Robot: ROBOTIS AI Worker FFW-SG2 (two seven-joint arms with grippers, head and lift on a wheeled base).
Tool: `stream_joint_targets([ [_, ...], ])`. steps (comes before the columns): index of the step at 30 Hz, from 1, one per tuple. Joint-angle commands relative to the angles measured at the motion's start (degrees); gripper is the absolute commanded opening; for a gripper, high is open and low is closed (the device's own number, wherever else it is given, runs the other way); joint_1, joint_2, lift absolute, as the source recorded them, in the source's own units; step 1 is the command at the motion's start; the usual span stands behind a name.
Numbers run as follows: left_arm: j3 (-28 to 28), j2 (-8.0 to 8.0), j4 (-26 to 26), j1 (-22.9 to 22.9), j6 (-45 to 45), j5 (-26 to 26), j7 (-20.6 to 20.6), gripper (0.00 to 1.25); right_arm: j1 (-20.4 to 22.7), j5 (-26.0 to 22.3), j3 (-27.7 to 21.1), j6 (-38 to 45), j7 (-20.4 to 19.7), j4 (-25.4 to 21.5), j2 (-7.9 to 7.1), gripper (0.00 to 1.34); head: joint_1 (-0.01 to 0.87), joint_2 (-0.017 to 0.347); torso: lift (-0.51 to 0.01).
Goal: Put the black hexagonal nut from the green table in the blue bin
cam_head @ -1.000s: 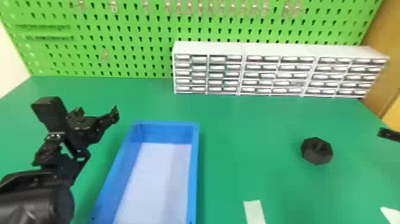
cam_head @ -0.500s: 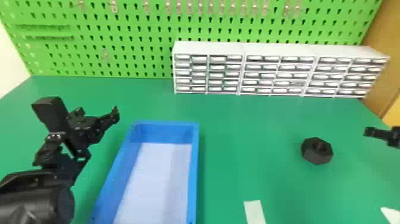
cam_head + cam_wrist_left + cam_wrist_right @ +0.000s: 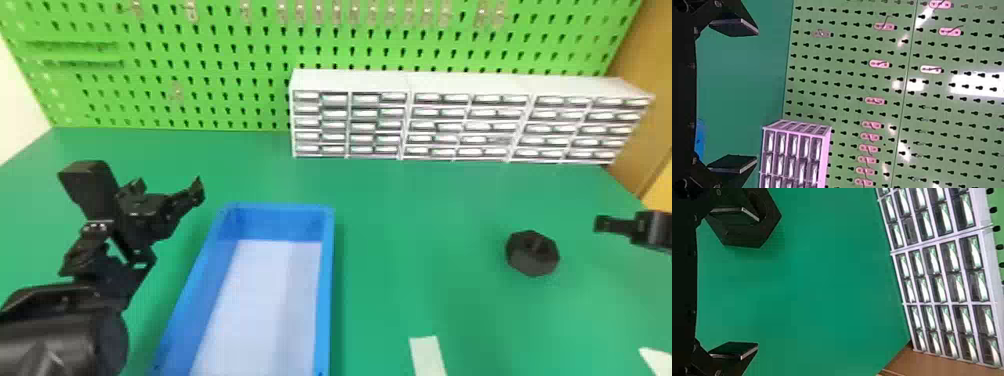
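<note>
Black hexagonal nut [image 3: 532, 253]: flat on green worktop [image 3: 425, 215], bore axis upright. Right hand [image 3: 617, 226]: spread wide, empty, near the nut, apart from it. Left hand [image 3: 167, 191]: open, empty, near blue bin [image 3: 326, 285].

I see bright light across the worktop [image 3: 425, 210] in my head view. My left wrist view shows white glare patches on the board [image 3: 844, 88]; in my right, faint soft shadow edges the nut [image 3: 746, 238] and pale glints streak the drawers [image 3: 940, 290].
</note>
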Motion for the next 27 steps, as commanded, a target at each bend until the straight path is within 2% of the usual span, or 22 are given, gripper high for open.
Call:
stream_joint_targets([
  [1, -0.23, 0.0, 0.04, -0.02, 0.14, 0.0, 0.0, 1.11, -0.41, 0.43, 0.65, 0.34, 0.0, 1.57, 0.0, 1.17, 0.666, 0.032, -0.1],
  [14, -0.41, 0.0, -0.05, -0.28, 0.14, 0.0, 0.0, 1.11, -2.52, 1.49, 2.58, 0.25, 0.0, 4.3, -0.61, 1.17, 0.666, 0.032, -0.1],
  [20, -0.41, 0.0, 0.04, -0.19, 0.22, 0.0, 0.0, 1.11, -3.49, 1.49, 2.93, -1.07, 0.0, 6.93, -0.61, 1.17, 0.666, 0.032, -0.1],
  [27, -0.41, 0.0, 0.04, -0.28, 0.22, -0.08, 0.0, 1.11, -5.24, 1.93, 5.48, -1.42, 0.0, 9.57, -0.7, 1.17, 0.666, 0.032, -0.1],
])
